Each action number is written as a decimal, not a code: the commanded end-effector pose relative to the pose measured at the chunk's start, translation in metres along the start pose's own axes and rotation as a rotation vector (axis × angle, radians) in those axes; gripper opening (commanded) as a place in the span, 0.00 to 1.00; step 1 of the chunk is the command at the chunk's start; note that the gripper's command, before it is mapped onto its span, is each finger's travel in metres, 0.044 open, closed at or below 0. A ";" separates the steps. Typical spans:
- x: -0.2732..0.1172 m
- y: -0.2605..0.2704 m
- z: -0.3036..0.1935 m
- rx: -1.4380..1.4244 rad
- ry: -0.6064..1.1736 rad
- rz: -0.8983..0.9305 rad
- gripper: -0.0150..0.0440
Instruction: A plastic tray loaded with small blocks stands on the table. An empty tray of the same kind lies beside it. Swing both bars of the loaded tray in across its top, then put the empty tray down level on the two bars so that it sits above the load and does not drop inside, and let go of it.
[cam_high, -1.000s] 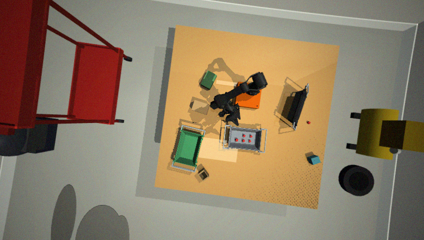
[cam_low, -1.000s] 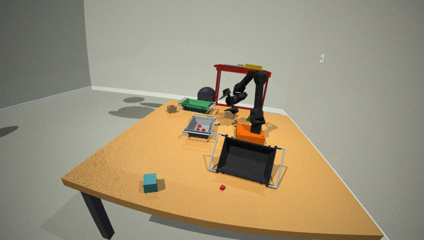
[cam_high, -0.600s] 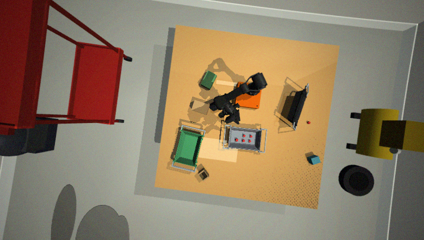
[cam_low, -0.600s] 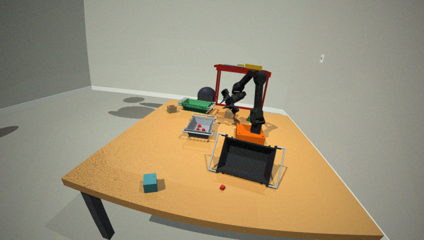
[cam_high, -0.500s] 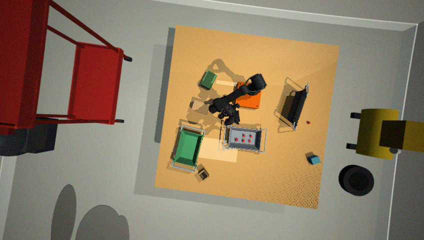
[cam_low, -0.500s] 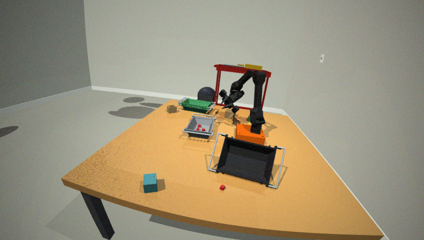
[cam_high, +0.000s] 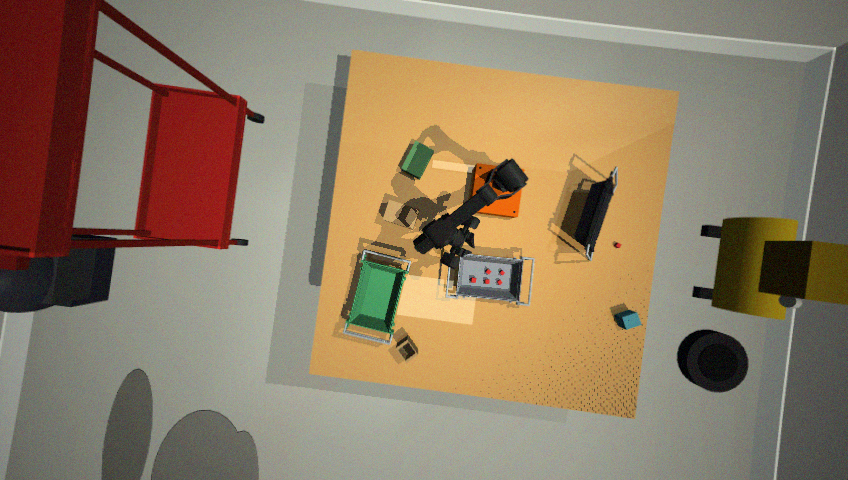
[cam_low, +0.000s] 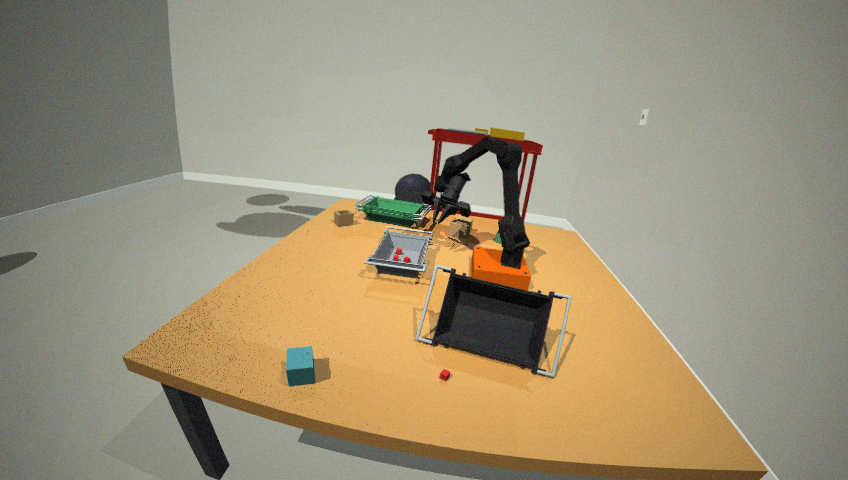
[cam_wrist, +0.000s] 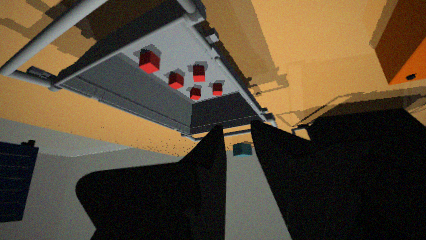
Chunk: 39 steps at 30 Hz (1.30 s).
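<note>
Loaded grey tray (cam_high: 489, 295) (cam_low: 399, 270) (cam_wrist: 145, 117) upright mid-table, five red blocks inside, both bars out; exterior view hides some blocks behind its wall; gripper (cam_high: 455, 255) (cam_low: 435, 220) (cam_wrist: 236, 129) just beside one end, fingers slightly apart, nothing between; from top the arm hides part of that end's bar, can't tell contact; green tray (cam_high: 376, 294) (cam_low: 393, 210) upright, black tray (cam_high: 596, 214) (cam_low: 493, 324) tipped on its side; orange-tan table (cam_high: 523, 356) (cam_low: 255, 333) (cam_wrist: 310, 30), grey floor; red cart (cam_high: 193, 172) (cam_low: 484, 139) cut off in top view.
</note>
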<state>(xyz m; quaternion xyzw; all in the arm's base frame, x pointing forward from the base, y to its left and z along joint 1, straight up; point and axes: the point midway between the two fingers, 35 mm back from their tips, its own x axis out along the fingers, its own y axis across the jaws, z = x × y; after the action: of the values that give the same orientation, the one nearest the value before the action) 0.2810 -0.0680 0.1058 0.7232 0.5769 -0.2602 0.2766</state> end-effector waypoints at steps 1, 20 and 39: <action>0.015 0.058 0.023 0.546 -0.462 -0.010 0.39; 0.018 0.117 0.020 1.141 -0.738 0.423 0.39; 0.019 0.117 0.020 1.141 -0.738 0.423 0.39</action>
<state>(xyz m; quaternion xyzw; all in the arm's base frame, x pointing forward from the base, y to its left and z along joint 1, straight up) 0.3964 -0.0898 0.0926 0.7167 0.0744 -0.6889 0.0792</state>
